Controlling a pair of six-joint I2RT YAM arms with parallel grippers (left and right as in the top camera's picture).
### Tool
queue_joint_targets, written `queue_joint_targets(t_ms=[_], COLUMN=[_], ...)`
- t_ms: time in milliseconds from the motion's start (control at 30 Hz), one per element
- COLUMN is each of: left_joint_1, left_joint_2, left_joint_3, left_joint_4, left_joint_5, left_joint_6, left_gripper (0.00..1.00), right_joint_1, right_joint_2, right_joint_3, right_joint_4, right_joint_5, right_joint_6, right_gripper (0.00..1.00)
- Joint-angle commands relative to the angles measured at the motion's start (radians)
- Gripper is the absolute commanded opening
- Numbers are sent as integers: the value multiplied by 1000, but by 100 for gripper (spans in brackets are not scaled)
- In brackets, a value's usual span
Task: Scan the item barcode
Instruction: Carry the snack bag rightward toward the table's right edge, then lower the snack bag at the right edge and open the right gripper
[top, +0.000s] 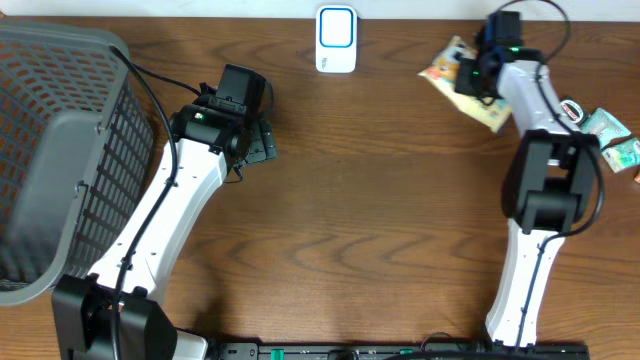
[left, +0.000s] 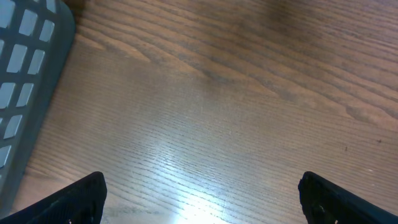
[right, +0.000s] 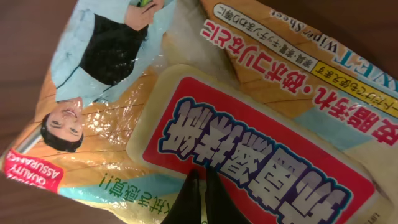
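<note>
The item is a wet-wipes packet (top: 445, 68) (right: 261, 118) with a red label and a printed figure, lying at the far right of the table. My right gripper (top: 478, 78) (right: 200, 177) is down on it, its two black fingers shut together and pinching the wrapper at the red label's edge. No barcode shows on the side that faces up. The white and blue scanner (top: 336, 38) stands at the table's far edge, in the middle. My left gripper (top: 262, 140) (left: 202, 199) hangs open over bare wood at the left, holding nothing.
A grey mesh basket (top: 60, 150) (left: 25, 74) fills the left side. Two teal packets (top: 606, 124) (top: 622, 154) and a small round red-and-white item (top: 571, 108) lie right of my right arm.
</note>
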Motion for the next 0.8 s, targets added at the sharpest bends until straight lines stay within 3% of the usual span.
queue_joint_targets(t_ms=[0,300,467,567,600,767], left_joint_1=[2,2,2,2,2,2], left_joint_2=[-9,-9,-9,-9,-9,-9], left_joint_3=[4,4,4,4,4,4], left_joint_4=[-5,-5,-5,-5,-5,-5], left_joint_5=[-16,-16,-16,-16,-16,-16], left_joint_6=[6,6,6,6,6,6], left_gripper=[98,98,98,98,97,98], right_joint_1=[-60,-129,-120,-105,-98,-61], right_joint_2=[15,-130,-272,-362,-396,-477], right_joint_3=[-19,-18,-18,-18,-18,-18], right_joint_4=[-44,-77,-92,-113,-125,-167], right_joint_5=[124,241,237,194,157,-45], right_joint_6=[-60,-67,-68,-68,-68,-69], right_gripper=[1,3,15,32,44,45])
